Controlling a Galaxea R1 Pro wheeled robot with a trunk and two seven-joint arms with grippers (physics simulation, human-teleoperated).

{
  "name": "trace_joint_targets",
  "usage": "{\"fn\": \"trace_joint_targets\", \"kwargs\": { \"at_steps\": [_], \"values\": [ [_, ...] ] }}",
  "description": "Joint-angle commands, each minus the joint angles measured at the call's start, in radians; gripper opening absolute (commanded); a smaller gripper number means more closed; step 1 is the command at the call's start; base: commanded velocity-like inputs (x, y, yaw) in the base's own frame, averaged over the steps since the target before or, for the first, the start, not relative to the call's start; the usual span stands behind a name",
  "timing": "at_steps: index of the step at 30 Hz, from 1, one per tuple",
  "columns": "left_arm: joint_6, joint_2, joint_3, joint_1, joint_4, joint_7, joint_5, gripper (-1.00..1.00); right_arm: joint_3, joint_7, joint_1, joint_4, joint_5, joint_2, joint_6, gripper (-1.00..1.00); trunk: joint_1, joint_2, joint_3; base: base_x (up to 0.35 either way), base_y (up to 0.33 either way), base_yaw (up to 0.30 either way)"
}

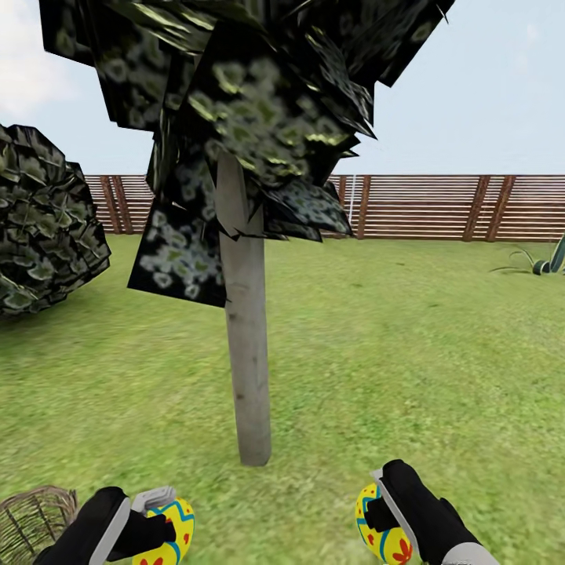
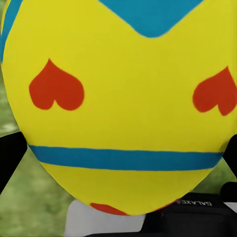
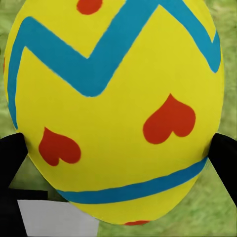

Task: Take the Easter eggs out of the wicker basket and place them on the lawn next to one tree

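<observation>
Green lawn (image 1: 408,345) runs back to a slatted brown fence (image 1: 439,205) under a pale sky, and the tree (image 1: 247,345) stands at the centre of the frame with its grey trunk planted just ahead of you. At the lower left your left tool (image 1: 153,522) is clamped on one egg (image 1: 169,534); at the lower right your right tool (image 1: 377,514) grips a second egg (image 1: 380,530). Each wrist view confirms a yellow egg with blue bands and red hearts held between dark fingers (image 3: 12,153). The wicker basket (image 1: 35,518) peeks in at the bottom left corner; you cannot tell whether the third egg lies inside. You appear to be at the placing step: lower both tools toward the grass beside the trunk, let go gently so the eggs do not roll, then go back for the last one.
</observation>
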Motion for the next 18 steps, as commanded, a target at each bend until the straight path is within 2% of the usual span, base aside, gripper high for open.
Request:
{"fn": "trace_joint_targets", "kwargs": {
  "at_steps": [1,18],
  "values": [
    [0.004,-0.001,0.002,-0.001,-0.001,-0.006,-0.004,-1.0,-0.001,-0.001,-0.001,-0.001,0.003,0.0,0.005,-1.0,0.004,-0.008,-0.004,0.0,0.0,0.0],
    [0.004,-0.003,0.002,-0.001,0.0,-0.006,-0.003,-1.0,-0.004,-0.001,0.0,-0.01,0.008,0.001,0.006,-1.0,0.069,-0.127,-0.058,0.0,0.0,0.0]
  ]
}}
